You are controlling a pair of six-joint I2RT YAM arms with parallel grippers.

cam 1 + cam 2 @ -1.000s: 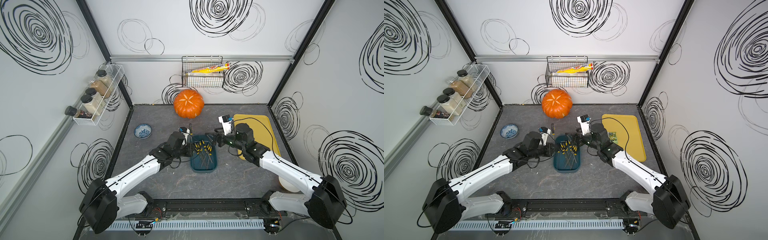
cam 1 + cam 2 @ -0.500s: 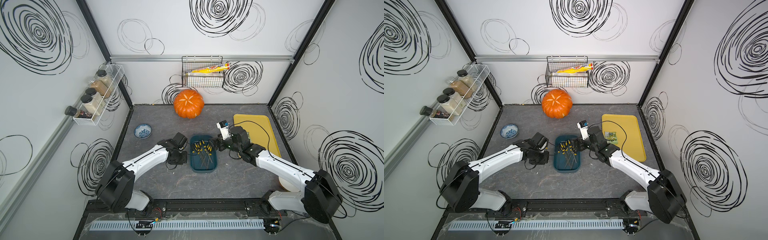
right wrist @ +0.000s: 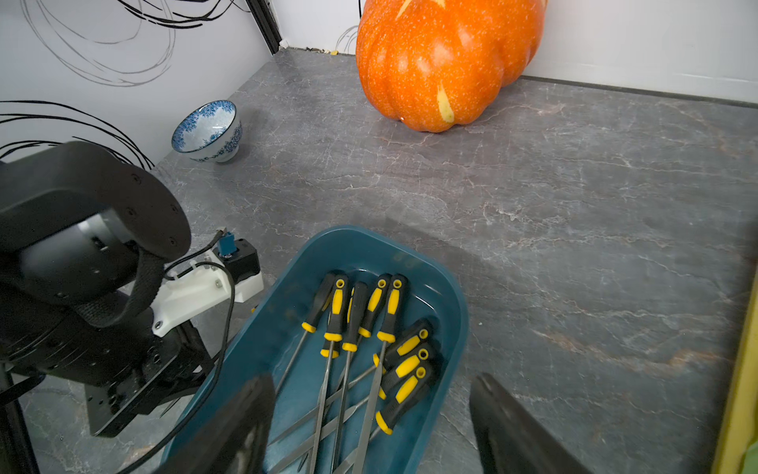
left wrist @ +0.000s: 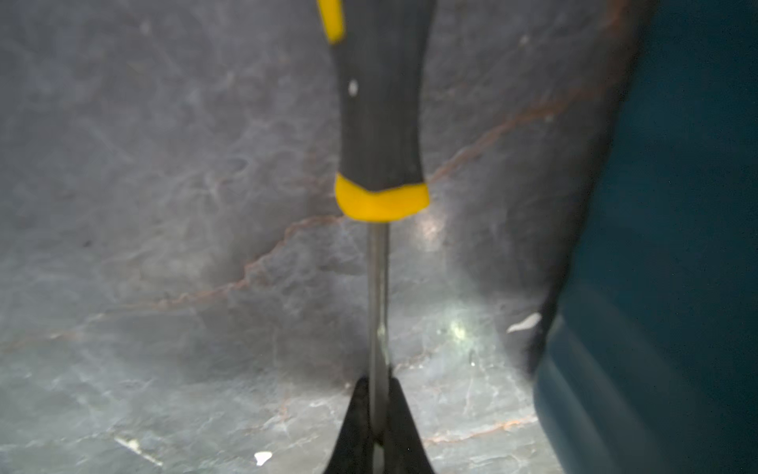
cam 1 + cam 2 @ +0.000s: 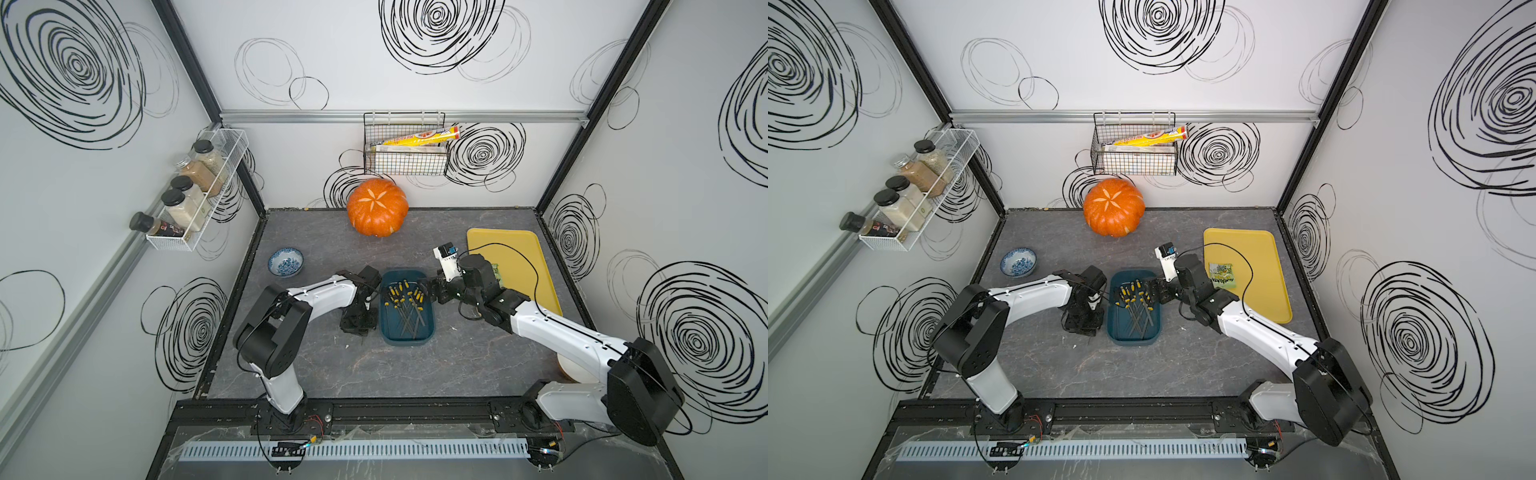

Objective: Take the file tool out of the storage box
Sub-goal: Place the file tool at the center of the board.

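One file [image 4: 379, 123] — clamped in the left hand [image 4: 377, 394] — is out of the box [image 3: 449, 312], beside it over the surface [image 4: 164, 205]; a second ago that hand was at its far corner. About eight files [image 3: 393, 305] lie inside, the right hand [image 3: 371, 398] apart at its rim.

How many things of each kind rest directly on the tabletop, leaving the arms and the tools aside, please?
pumpkin: 1
blue-patterned bowl: 1
storage box: 1
yellow tray: 1
pale round thing, partly hidden: 1
Total: 5
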